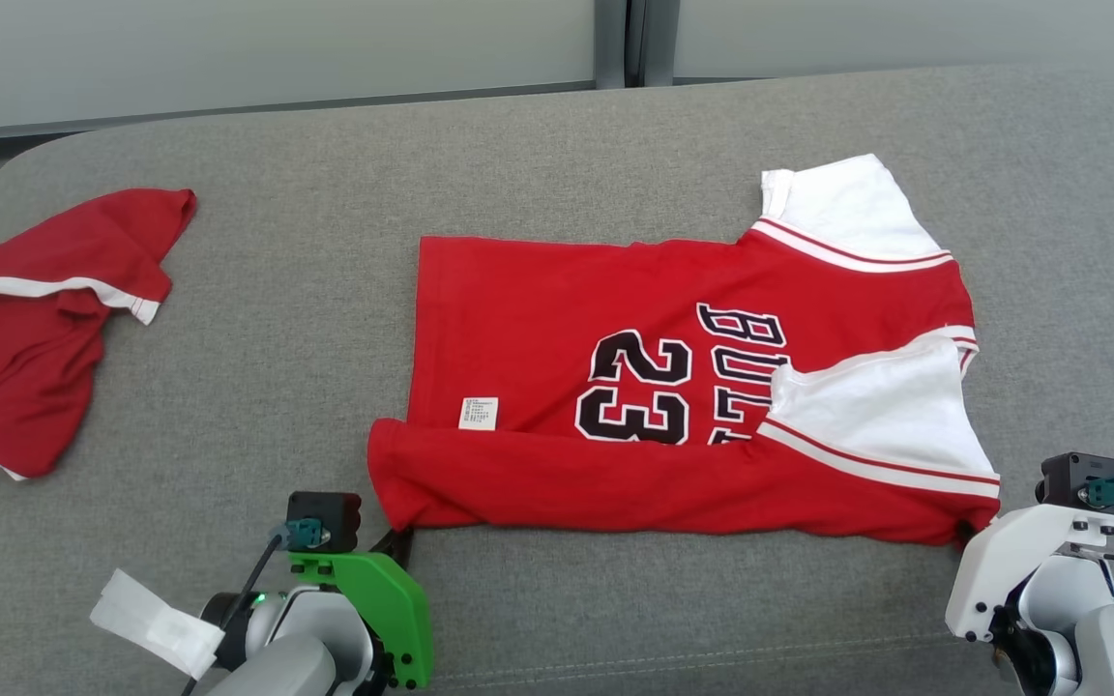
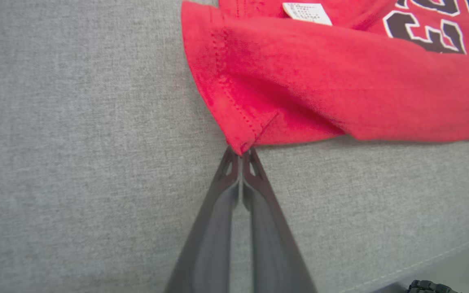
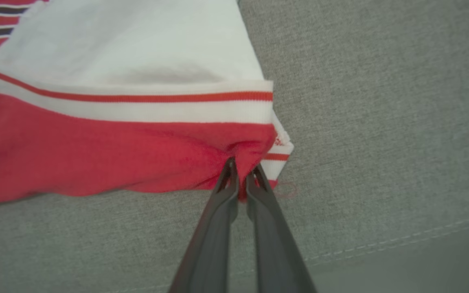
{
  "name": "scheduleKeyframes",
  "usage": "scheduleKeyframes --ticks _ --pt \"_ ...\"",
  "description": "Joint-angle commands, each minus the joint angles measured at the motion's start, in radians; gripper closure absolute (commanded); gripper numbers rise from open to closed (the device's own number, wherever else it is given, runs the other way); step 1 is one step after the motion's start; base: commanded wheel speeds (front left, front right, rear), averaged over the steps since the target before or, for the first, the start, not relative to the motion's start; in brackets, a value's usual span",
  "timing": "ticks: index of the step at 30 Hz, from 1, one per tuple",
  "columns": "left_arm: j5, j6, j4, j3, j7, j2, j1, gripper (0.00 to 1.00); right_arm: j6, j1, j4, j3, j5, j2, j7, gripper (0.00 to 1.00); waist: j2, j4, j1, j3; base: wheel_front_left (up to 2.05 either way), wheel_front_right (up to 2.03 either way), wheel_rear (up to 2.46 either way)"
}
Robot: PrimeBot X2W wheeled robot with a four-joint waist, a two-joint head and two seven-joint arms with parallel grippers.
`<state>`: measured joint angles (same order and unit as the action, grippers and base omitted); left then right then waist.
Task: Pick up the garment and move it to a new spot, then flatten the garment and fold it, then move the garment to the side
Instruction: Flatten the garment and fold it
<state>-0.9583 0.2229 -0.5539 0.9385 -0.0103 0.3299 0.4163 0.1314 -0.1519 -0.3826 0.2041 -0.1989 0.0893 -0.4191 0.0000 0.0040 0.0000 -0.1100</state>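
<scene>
Two grippers lowest in the head view, each at a near corner of the one jersey (image 1: 557, 387). Left gripper (image 2: 241, 154), on an arm with a green bracket (image 1: 373, 599) and a white tape tab (image 1: 156, 623): jaws pressed together, pinching the tip of the near left hem corner. Right gripper (image 3: 241, 173), on a white arm: jaws nearly together, pinching bunched red fabric at the near right corner, just below the striped sleeve band.

Two garments in all. One loose red cloth (image 1: 30, 338) with white edging, crumpled at far left, well apart from the jersey. Jersey spread from mid-cushion to the right, lying sideways, near edge rolled over on itself. One white label (image 1: 478, 413) near the left hem. One "23" in black with white outline, partial lettering beside it. Two white sleeves (image 1: 847, 208) at the right end, one folded across the chest.

Surface: one grey cushion (image 1: 277, 290), rounded far corners, stitched seam (image 1: 712, 659) along the near edge. Beyond: pale wall panels (image 1: 277, 48) split by one dark post (image 1: 620, 39).

Materials: cushion a coarse weave; jersey a soft knit with stitched hem and ribbed red-and-white sleeve bands; fingers (image 2: 214, 228) long, dark, smooth, tapering to narrow tips.
</scene>
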Motion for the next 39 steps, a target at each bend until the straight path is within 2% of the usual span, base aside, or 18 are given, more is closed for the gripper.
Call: scheduleKeyframes --ticks 1,15,22,30,36,37,38,39 --pt "-0.006 -0.003 -0.002 -0.004 -0.004 0.011 0.008 1.00 -0.001 -0.003 -0.002 0.004 -0.002 0.009 0.003 1.00 0.0000 0.002 0.0000 0.001 0.00 0.00 0.00" --pt "-0.018 -0.006 0.008 0.012 0.028 0.051 -0.037 1.00 -0.002 0.010 -0.006 0.007 0.012 0.023 -0.013 1.00 0.0000 0.012 0.0000 0.009 0.00 0.00 0.00" --pt "-0.039 0.011 0.047 0.009 0.040 0.077 -0.092 1.00 -0.002 0.037 0.032 0.012 -0.009 0.036 -0.048 1.00 0.0000 0.024 0.0000 0.020 0.00 0.00 0.00" --pt "-0.068 0.034 0.117 0.003 0.053 0.110 -0.152 1.00 -0.002 0.127 0.210 0.021 -0.072 0.064 -0.186 1.00 0.0000 0.036 0.0000 0.039 0.00 0.00 0.00" --pt "-0.077 0.058 0.168 -0.004 0.055 0.142 -0.188 1.00 -0.002 0.187 0.331 0.044 -0.061 0.062 -0.252 1.00 0.0000 0.029 0.0000 0.049 0.00 0.00 0.00" --pt "-0.076 0.061 0.174 -0.002 0.056 0.145 -0.191 0.98 -0.002 0.195 0.340 0.040 -0.060 0.057 -0.260 1.00 0.0000 0.028 0.0000 0.050 0.00 0.00 0.00" --pt "-0.073 0.062 0.177 0.002 0.058 0.148 -0.192 0.80 -0.002 0.199 0.345 0.035 -0.062 0.052 -0.267 1.00 0.0000 0.027 0.0000 0.050 0.00 0.00 0.00" --pt "-0.070 0.065 0.180 0.003 0.058 0.148 -0.194 0.54 -0.002 0.203 0.347 0.030 -0.063 0.048 -0.270 1.00 0.0000 0.027 0.0000 0.051 0.00 0.00 0.00"
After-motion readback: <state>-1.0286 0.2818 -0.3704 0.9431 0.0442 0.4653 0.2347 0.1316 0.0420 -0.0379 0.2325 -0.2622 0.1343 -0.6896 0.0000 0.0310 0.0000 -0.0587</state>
